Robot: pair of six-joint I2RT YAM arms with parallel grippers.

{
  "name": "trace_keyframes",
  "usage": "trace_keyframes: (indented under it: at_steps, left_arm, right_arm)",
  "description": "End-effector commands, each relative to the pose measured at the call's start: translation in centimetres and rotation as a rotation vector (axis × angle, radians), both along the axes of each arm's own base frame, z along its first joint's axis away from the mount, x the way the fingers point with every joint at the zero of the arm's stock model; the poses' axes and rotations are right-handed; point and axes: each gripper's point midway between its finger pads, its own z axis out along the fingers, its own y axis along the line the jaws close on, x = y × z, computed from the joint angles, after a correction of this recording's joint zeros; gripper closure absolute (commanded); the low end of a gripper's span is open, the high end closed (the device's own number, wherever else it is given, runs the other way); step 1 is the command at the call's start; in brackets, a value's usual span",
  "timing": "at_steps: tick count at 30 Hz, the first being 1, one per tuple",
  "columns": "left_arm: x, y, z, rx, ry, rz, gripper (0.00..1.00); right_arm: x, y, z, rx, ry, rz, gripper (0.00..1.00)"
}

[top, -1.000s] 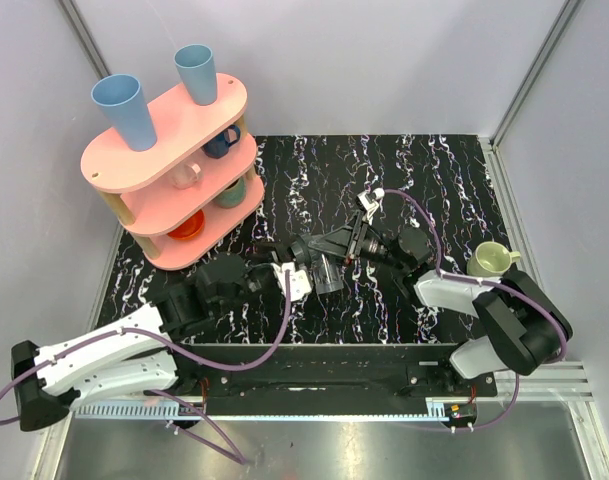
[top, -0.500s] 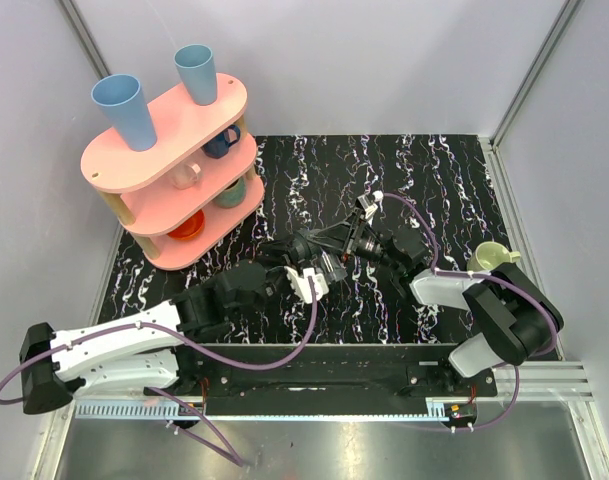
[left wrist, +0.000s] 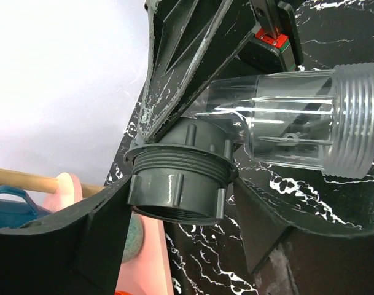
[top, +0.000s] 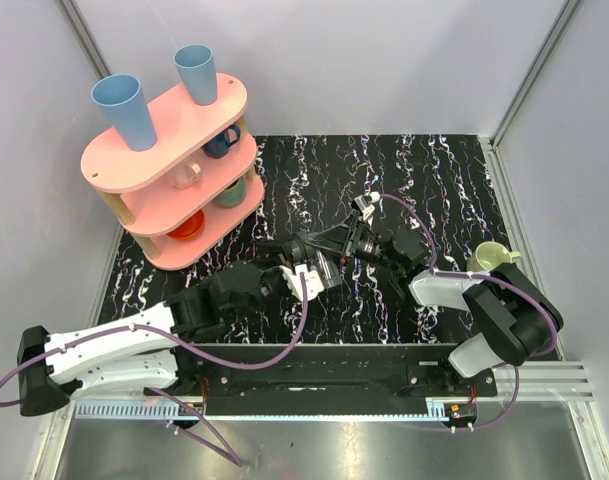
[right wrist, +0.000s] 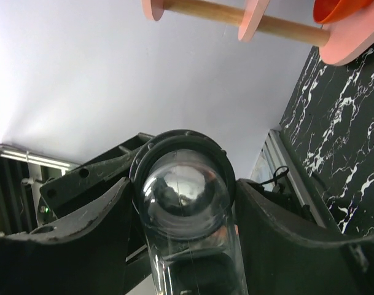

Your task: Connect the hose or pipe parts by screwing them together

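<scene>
Both arms extend inward, wrists meeting mid-frame in the top view. Left gripper (left wrist: 177, 196) jaws clamped. Right gripper (right wrist: 183, 190) clamped.

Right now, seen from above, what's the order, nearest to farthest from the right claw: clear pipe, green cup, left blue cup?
1. clear pipe, between the right claw's fingers, mid-table.
2. green cup, right side.
3. left blue cup, far back left.
</scene>
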Motion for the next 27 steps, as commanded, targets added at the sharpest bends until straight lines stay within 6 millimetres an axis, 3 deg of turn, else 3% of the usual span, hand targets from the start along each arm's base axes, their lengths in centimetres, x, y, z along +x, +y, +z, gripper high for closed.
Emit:
trace_keyframes:
  at_steps: [1,5,17,23,27]
  left_arm:
    - [-2.2,-2.0,0.7,-0.084,0.055,-0.127,0.28]
    - [-2.4,-1.6,0.6,-0.089,0.063,-0.121,0.22]
    - [-3.4,0.2,2.3,-0.171,0.098,-0.111,0.18]
    - [-4.7,1.2,4.3,-0.287,0.168,-0.119,0.14]
    - [-4.8,2.6,6.6,-0.46,0.269,-0.033,0.12]
  right_arm:
    - [-3.8,-0.2,5.2,0.151,-0.194,0.104,1.0]
    - [-3.6,-0.4,5.0,0.152,-0.191,0.096,1.0]
    - [-2.3,-0.9,3.9,0.141,-0.19,0.052,1.0]
    - [-1.7,-1.0,3.4,0.141,-0.187,0.041,1.0]
    - [-1.5,-1.5,3.8,0.137,-0.242,0.023,1.0]
